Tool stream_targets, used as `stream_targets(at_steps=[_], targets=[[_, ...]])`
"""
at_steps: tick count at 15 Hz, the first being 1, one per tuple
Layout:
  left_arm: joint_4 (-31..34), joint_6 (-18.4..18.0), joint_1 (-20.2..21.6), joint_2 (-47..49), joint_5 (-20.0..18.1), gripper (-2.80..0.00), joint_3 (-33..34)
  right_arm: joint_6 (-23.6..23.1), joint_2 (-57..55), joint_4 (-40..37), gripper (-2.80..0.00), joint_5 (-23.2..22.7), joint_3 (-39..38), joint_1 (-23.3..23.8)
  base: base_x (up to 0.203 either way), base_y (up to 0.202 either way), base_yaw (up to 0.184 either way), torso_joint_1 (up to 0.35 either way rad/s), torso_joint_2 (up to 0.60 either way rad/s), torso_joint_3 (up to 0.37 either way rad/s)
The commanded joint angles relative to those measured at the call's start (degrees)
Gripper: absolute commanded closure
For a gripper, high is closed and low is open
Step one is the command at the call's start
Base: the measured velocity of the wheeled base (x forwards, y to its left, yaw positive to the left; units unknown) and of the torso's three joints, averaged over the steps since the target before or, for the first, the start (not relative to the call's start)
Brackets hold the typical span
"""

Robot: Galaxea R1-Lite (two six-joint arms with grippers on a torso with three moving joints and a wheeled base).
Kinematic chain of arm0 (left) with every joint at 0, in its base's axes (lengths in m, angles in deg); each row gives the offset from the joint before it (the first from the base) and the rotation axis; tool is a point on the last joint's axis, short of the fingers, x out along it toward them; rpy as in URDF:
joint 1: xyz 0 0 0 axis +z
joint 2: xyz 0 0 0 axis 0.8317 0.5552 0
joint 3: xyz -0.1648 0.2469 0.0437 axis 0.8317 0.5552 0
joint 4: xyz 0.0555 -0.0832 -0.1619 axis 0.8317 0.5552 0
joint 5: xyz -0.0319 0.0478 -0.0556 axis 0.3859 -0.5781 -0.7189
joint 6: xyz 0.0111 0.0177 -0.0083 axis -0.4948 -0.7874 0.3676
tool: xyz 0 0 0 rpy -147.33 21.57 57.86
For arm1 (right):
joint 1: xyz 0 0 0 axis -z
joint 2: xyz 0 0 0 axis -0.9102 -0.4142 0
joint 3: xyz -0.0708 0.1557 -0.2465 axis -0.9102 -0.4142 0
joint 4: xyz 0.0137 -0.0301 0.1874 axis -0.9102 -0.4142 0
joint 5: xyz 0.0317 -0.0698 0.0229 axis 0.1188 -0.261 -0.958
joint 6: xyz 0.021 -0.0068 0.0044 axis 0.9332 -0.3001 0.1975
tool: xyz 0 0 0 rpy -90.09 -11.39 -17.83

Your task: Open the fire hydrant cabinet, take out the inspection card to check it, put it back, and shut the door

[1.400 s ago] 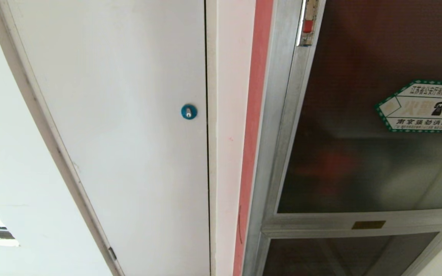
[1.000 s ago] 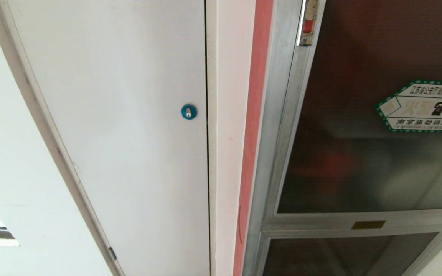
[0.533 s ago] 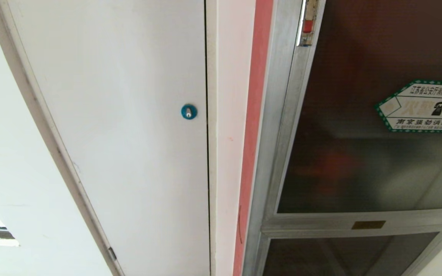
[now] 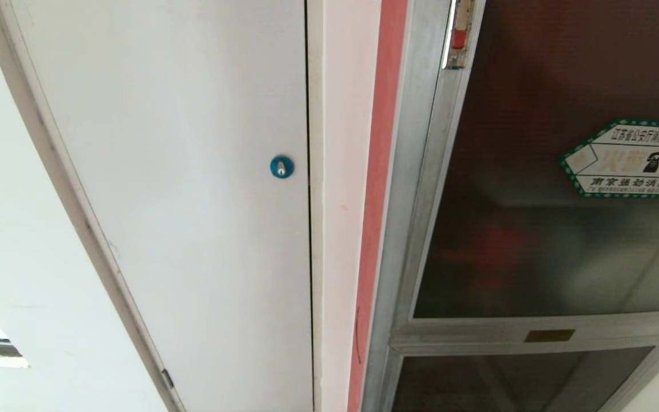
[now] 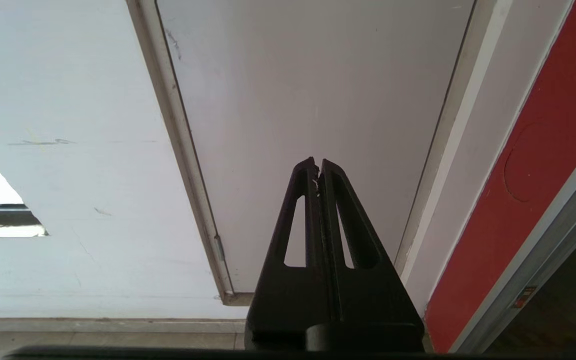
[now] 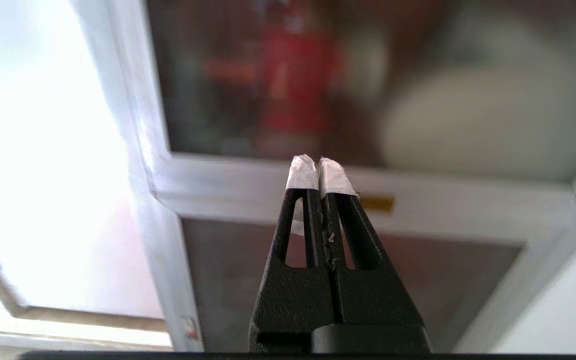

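We see the door [image 4: 552, 189] of the fire hydrant cabinet [image 4: 415, 171] shut, on the head view's right. Glass in alu frame: stiff, fragile, prob slick, so we'd pull at the red latch [image 4: 459, 38]. Right gripper [image 6: 319, 167] faces the frame w/ fingers pressed together; left gripper [image 5: 317, 167] likewise, parked by the white door [image 5: 318, 75].

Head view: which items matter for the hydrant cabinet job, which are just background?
Job: fire hydrant cabinet, its door shut, red latch, right gripper facing it.
Background: white door, blue lock, green-bordered sticker, parked left gripper.
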State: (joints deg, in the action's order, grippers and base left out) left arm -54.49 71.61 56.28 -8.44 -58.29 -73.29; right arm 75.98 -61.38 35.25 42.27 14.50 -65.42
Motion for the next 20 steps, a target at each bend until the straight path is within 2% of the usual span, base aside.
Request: stream_targets(at_steps=[1, 9, 10, 12, 14, 15, 17, 20], targets=[[0.0, 0.1, 0.0, 0.1, 0.0, 0.0, 0.1, 0.0, -7.6, -0.3, 0.0, -2.7, 5.0, -0.1, 0.0, 0.0, 0.0, 0.0, 0.0, 0.0], [0.0, 0.0, 0.0, 0.1, 0.0, 0.0, 0.1, 0.1, -37.4, -0.3, 0.0, -22.2, 27.2, -0.4, 0.0, 0.0, 0.0, 0.0, 0.0, 0.0], [-0.1, 0.0, 0.0, 0.1, 0.0, 0.0, 0.1, 0.1, -40.8, -0.3, 0.0, -23.6, 29.9, -1.0, 0.0, 0.0, 0.0, 0.0, 0.0, 0.0], [0.0, 0.0, 0.0, 0.1, 0.0, 0.0, 0.1, 0.2, -48.0, -0.2, 0.0, -25.0, 35.9, -5.2, 0.0, 0.0, 0.0, 0.0, 0.0, 0.0], [0.0, 0.0, 0.0, 0.1, 0.0, 0.0, 0.1, 0.3, -53.8, -0.2, 0.0, -24.4, 41.5, -9.9, 0.0, 0.0, 0.0, 0.0, 0.0, 0.0], [0.0, 0.0, 0.0, 0.1, 0.0, 0.0, 0.1, 0.3, -56.6, -0.1, 0.0, -22.6, 44.3, -13.1, 0.0, 0.0, 0.0, 0.0, 0.0, 0.0], [0.0, 0.0, 0.0, 0.1, 0.0, 0.0, 0.1, 0.4, -61.4, 0.1, 0.0, -15.9, 49.7, -19.4, 0.0, 0.0, 0.0, 0.0, 0.0, 0.0], [-0.1, 0.0, 0.0, 0.1, 0.0, 0.0, 0.1, 0.7, -67.1, 0.2, 0.0, -10.4, 57.1, -23.9, 0.0, 0.0, 0.0, 0.0, 0.0, 0.0]])
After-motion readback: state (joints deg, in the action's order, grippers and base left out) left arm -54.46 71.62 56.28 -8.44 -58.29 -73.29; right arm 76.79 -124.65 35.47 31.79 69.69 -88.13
